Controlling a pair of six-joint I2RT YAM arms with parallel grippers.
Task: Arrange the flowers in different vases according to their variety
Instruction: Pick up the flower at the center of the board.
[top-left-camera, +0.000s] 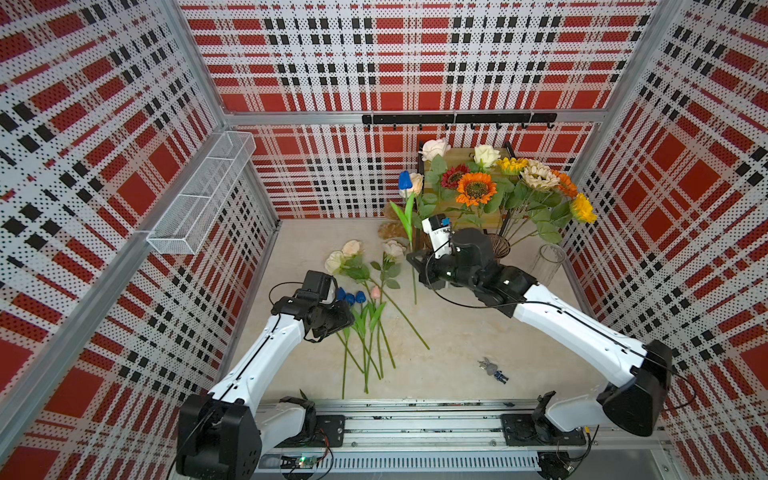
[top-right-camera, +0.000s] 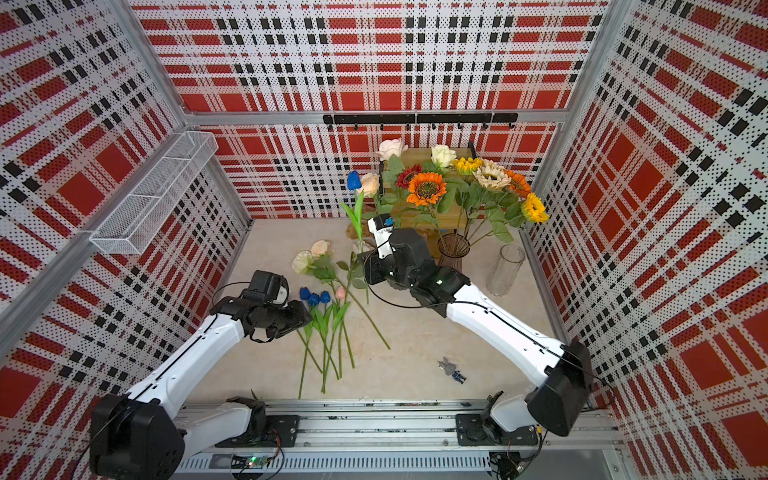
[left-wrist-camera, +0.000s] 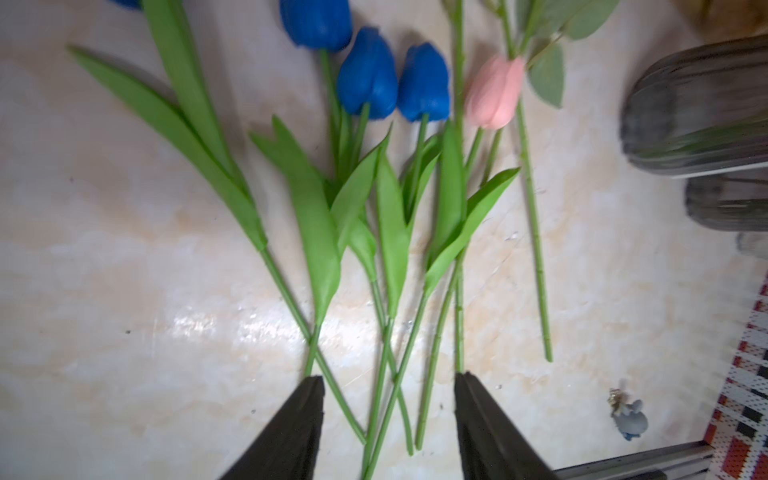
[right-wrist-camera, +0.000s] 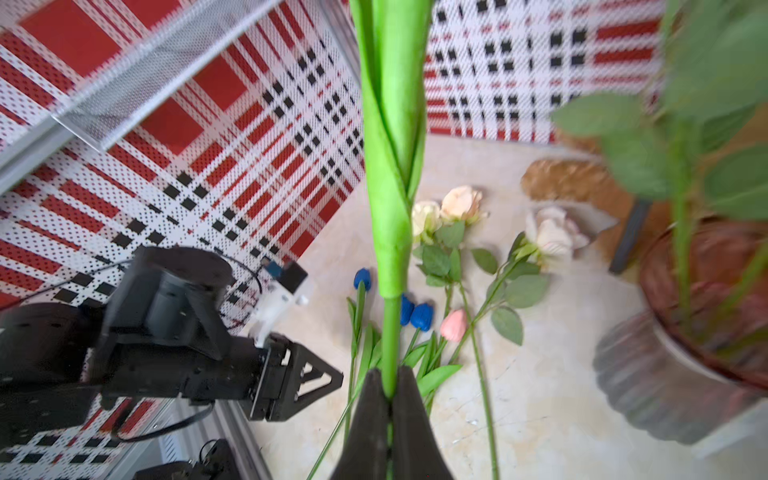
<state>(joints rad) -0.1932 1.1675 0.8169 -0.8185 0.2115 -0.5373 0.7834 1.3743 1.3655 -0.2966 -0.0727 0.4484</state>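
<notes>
blue tulip (top-left-camera: 405, 181) stem pinched in right gripper (right-wrist-camera: 390, 376); left gripper (left-wrist-camera: 389, 377) jaws apart over lying tulips (left-wrist-camera: 368, 75).

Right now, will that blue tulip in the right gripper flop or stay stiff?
Probably fairly stiff: the blue tulip stands nearly upright above the right gripper, which pinches its stem below the leaves. The bloom sits far above the grip, so it may sway. The thin, smooth stem could slip.

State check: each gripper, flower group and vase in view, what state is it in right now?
right gripper: shut on held blue tulip, stem upright.
left gripper: open, holding nothing.
four blue tulips: lying on table.
pink tulip: lying beside them.
three roses: lying on table.
sunflowers: standing in ribbed vase.
clear vase: upright, empty.
</notes>
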